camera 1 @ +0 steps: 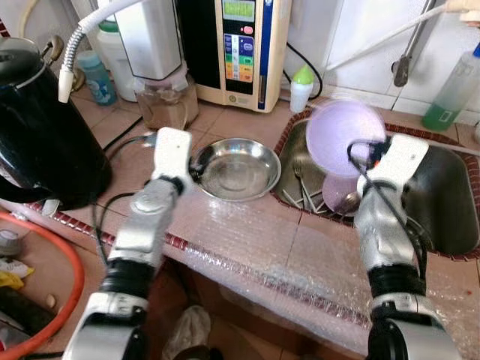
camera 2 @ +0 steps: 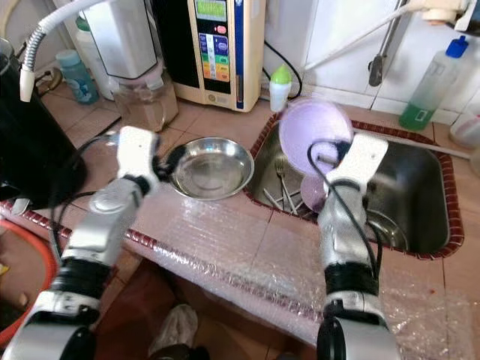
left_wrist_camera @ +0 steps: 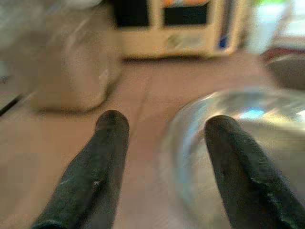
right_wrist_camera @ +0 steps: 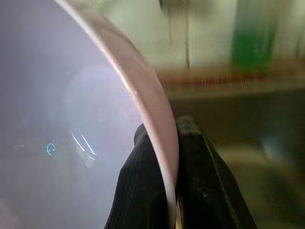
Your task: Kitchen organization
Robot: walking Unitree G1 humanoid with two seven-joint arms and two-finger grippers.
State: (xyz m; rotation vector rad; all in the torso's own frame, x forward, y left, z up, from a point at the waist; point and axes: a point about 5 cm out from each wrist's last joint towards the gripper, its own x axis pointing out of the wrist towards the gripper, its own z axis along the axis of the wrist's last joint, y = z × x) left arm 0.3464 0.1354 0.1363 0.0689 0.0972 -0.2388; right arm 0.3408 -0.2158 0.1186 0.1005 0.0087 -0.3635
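Right pincer (right_wrist_camera: 164,157) clamps a lilac plate (camera 1: 345,127) (rim pinched) above the sink (camera 1: 450,225); left pincer (left_wrist_camera: 167,143) gapes beside a steel bowl (camera 1: 236,169).

Right gripper (camera 1: 369,147) holds a lilac plate (camera 1: 345,129) tilted above the sink (camera 1: 442,195), cutlery (camera 1: 304,196) lying below. Left gripper (camera 1: 196,169) sits at the rim of the steel bowl (camera 1: 237,168) on the counter (camera 1: 247,232), black kettle (camera 1: 41,131) off left.

Home kitchen — tiled counter (camera 1: 247,225), steel sink (camera 1: 442,202), kettle (camera 1: 37,142).
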